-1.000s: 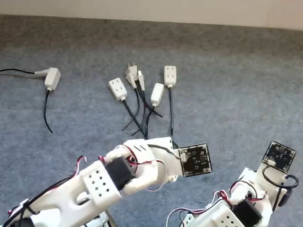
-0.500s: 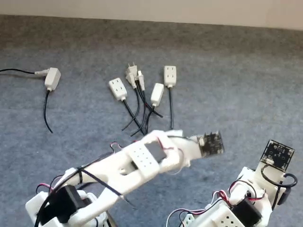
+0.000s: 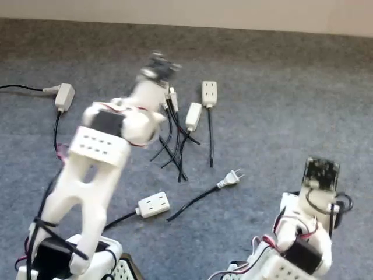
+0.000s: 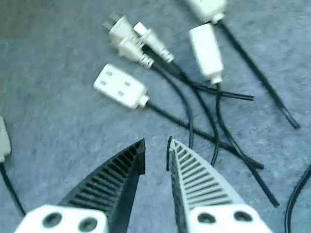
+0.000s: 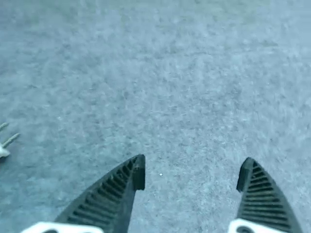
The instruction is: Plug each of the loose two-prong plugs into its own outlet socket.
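My left arm stretches out to the cluster of cords at the back of the carpet. Its gripper hovers just short of a white two-socket outlet, open by a narrow gap with nothing between the fingers. Three white two-prong plugs lie bunched beyond that outlet. Two more outlets lie to the right of the bunch. A loose plug and another outlet lie nearer the front. My right gripper hangs wide open over bare carpet, with plug prongs off to one side.
At the far left of the carpet lies a separate outlet with a plug and black cord joined to it. Black cords cross each other between the cluster and the front. The right arm stands at the front right.
My left arm has swung from the front centre out to the cord cluster at the back, uncovering the front outlet and loose plug. The right arm shifted slightly left.
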`<state>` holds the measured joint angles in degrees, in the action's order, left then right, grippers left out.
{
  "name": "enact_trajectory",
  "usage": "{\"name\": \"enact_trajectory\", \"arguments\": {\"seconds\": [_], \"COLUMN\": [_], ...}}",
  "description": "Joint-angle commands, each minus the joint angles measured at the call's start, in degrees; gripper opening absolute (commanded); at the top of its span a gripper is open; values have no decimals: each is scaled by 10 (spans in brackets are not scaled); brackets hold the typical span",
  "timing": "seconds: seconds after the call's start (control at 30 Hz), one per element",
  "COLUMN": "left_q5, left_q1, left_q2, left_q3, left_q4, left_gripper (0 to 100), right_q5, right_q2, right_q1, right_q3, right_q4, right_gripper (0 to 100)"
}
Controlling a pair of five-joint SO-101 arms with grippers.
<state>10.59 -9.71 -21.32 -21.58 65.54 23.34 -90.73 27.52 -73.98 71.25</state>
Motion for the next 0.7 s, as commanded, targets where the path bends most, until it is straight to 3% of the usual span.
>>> {"name": "enact_trajectory", "arguments": {"seconds": [0.0, 0.1, 0.3, 0.5, 0.57, 0.67], "left_q5": [-71, -110, -180, -218, -217, -219], "left_q1": [82, 108, 160, 182, 181, 182], "left_q2": [-26, -26, -26, -26, -26, -26], "left_q3": [-10, -69, -161, -225, -238, -241], "left_q4": [62, 47, -52, -152, -173, -179], "left_gripper": [91, 91, 91, 91, 91, 91], "right_q5": [-3, -10, -153, -396, -493, -578], "right_q2": [202, 355, 585, 720, 762, 816], "right_q1": [-74, -167, -298, -317, -342, -392], "right_q3": [155, 282, 481, 541, 542, 543], "right_q4": [28, 78, 210, 239, 239, 241], "right_gripper": [300, 300, 300, 300, 300, 300]}}
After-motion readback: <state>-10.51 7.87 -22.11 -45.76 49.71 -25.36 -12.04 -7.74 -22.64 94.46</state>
